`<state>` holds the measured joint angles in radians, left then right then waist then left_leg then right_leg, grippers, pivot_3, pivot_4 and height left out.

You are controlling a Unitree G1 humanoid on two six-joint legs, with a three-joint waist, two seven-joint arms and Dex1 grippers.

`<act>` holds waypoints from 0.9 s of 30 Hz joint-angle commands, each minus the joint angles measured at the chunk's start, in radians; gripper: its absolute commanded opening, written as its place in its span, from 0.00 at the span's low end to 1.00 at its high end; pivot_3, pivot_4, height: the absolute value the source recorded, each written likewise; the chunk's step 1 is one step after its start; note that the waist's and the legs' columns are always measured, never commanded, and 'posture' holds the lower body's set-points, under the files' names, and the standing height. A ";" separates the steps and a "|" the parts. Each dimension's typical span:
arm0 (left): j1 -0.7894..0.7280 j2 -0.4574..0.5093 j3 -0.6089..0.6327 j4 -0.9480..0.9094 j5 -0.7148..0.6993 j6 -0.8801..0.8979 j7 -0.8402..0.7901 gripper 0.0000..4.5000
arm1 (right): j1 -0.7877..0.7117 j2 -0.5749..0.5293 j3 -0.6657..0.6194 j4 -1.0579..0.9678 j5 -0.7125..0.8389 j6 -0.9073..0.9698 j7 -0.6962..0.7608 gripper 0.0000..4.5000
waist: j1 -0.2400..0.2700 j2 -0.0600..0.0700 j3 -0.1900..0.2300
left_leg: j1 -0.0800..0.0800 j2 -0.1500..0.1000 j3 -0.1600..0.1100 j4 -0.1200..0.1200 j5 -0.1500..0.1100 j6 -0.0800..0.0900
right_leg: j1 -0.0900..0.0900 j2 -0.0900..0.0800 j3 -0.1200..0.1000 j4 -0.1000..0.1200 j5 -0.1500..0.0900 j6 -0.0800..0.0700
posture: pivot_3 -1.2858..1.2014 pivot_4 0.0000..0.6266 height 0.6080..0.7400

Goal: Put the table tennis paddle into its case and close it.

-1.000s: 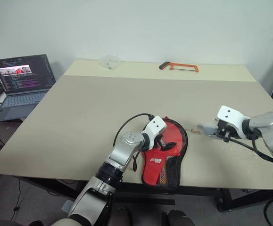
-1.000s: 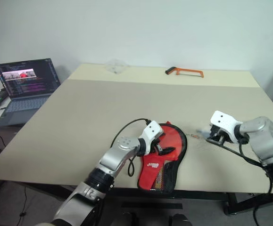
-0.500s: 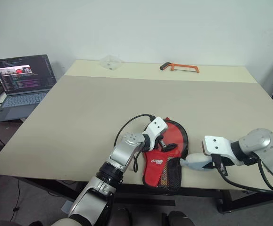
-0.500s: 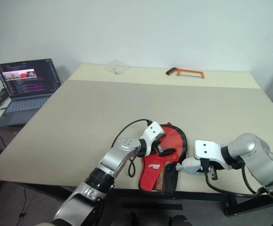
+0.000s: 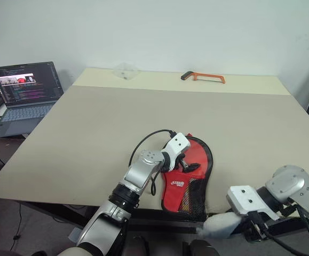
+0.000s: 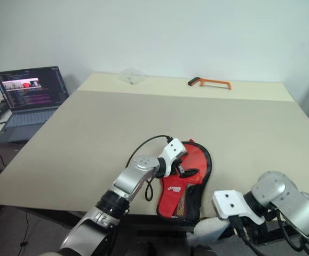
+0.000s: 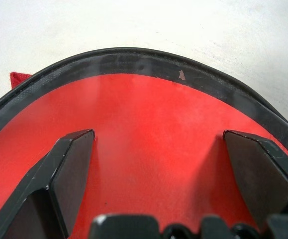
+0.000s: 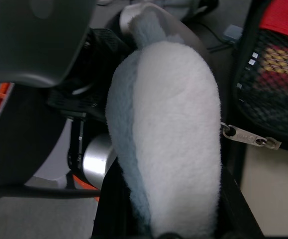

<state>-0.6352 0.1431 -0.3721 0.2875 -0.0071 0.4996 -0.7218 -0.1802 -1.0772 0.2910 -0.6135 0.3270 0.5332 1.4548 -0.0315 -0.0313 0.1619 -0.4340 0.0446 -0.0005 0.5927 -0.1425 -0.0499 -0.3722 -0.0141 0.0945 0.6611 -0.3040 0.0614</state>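
Left gripper (image 5: 189,162): resting over the round end of the case (image 5: 189,178), fingers (image 7: 66,169) spread wide and lying on the red face, clasping nothing. Black rim of the case curving just beyond the fingertips, bare table (image 5: 143,112) past that.

Case: lying flat near the front table edge, round end under the left gripper, narrow mesh end (image 5: 194,200) pointing toward the near edge, white lettering just behind the fingers. Paddle handle (image 8: 283,62): showing as red and yellow stripes through the mesh pocket, beside the right gripper. Zip pull (image 8: 245,137): hanging from the mesh end, touching or almost touching the plush.

Right gripper (image 5: 226,224): sitting slightly above table height at the front edge, just beside the mesh end of the case, squeezing a white and pale blue plush (image 8: 168,149) between nearly closed fingers; plush sticking out toward the case.

Hacksaw (image 5: 203,76): lying at the far edge, well apart from both grippers. Clear wrapper (image 5: 125,70): far left corner. Laptop (image 5: 23,93): open, beyond the table's left side.
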 commanded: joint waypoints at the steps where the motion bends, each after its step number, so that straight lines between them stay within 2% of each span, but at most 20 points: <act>1: 0.038 0.024 -0.062 0.109 0.050 0.073 -0.010 1.00 | 0.009 0.012 0.031 -0.051 0.040 -0.013 0.023 0.12 | 0.000 -0.001 0.000 | 0.000 0.000 0.000 0.000 0.000 0.000 | 0.000 0.000 0.000 0.000 0.000 0.000 | 0.52 0.24 1.00; 7: 0.026 0.021 -0.056 0.126 0.050 0.067 -0.007 1.00 | 0.001 0.030 0.014 -0.010 0.025 -0.020 -0.015 0.12 | 0.000 -0.002 -0.001 | 0.000 0.000 0.000 0.000 0.000 0.000 | 0.000 -0.001 0.000 0.000 0.000 0.000 | 0.52 0.24 1.00; 11: 0.024 0.022 -0.050 0.125 0.044 0.061 -0.008 1.00 | -0.089 0.046 -0.056 0.145 -0.006 -0.030 -0.072 0.12 | 0.000 -0.005 -0.003 | 0.000 0.000 0.000 0.000 0.000 -0.001 | 0.000 -0.001 0.000 0.000 0.000 0.000 | 0.52 0.24 1.00; 15: 0.034 0.028 -0.019 0.084 0.009 0.029 -0.029 1.00 | -0.146 0.045 -0.050 0.238 -0.031 -0.030 -0.076 0.12 | 0.000 -0.007 -0.004 | 0.001 -0.001 0.001 0.001 -0.003 -0.005 | 0.000 -0.003 0.000 -0.001 0.001 0.000 | 0.52 0.24 1.00; 22: 0.045 0.054 0.053 -0.041 -0.093 0.031 -0.119 1.00 | -0.203 0.069 -0.015 0.317 -0.064 -0.017 -0.077 0.64 | -0.001 -0.005 -0.003 | -0.001 0.001 0.002 -0.001 -0.003 -0.001 | 0.001 -0.001 0.001 0.001 -0.002 -0.001 | 0.52 0.24 1.00; 27: 0.039 0.179 0.129 -0.221 -0.194 -0.046 -0.269 1.00 | -0.227 0.054 -0.021 0.355 -0.055 -0.006 -0.032 1.00 | -0.003 -0.003 0.009 | -0.002 0.001 0.002 -0.002 -0.004 -0.002 | 0.000 0.001 0.001 0.003 -0.001 0.003 | 0.52 0.24 1.00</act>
<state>-0.5831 0.2983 -0.2959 0.1584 -0.1526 0.4854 -0.9365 -0.3833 -1.0078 0.2874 -0.2566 0.2575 0.5243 1.3991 -0.0341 -0.0347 0.1704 -0.4367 0.0461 0.0014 0.5908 -0.1461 -0.0514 -0.3730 -0.0133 0.0954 0.6644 -0.3054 0.0646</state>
